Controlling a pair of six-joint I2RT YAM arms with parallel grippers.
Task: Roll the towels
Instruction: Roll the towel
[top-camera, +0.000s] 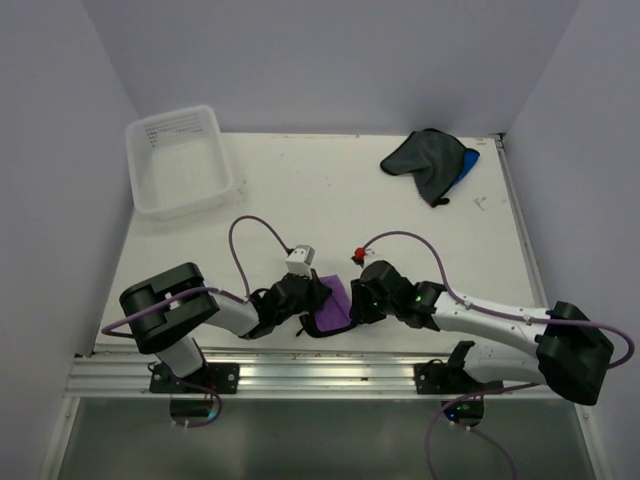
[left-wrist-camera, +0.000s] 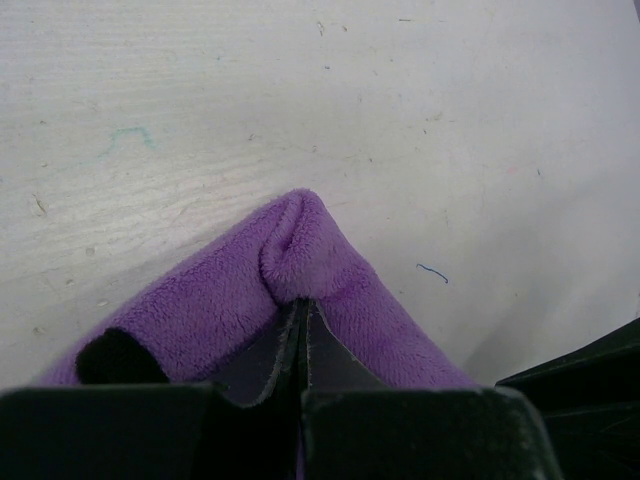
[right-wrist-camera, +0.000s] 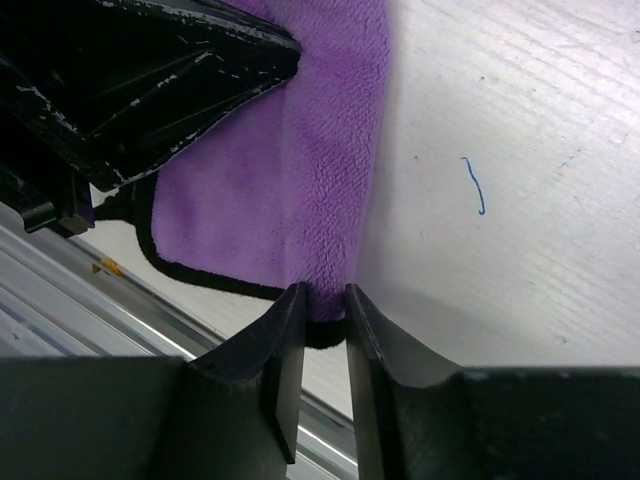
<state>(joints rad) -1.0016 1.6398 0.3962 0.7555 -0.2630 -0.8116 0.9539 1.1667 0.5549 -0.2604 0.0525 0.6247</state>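
Top external: arms (top-camera: 235, 312) (top-camera: 480, 320) low at towel (top-camera: 335, 300)

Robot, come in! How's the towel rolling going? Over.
Left gripper shut on purple towel. Right gripper pinching its edge. Grey towel, blue towel waiting far back. Nothing blocking.

Overhead looks down; wrist views closely share purple towel (left-wrist-camera: 330, 260).
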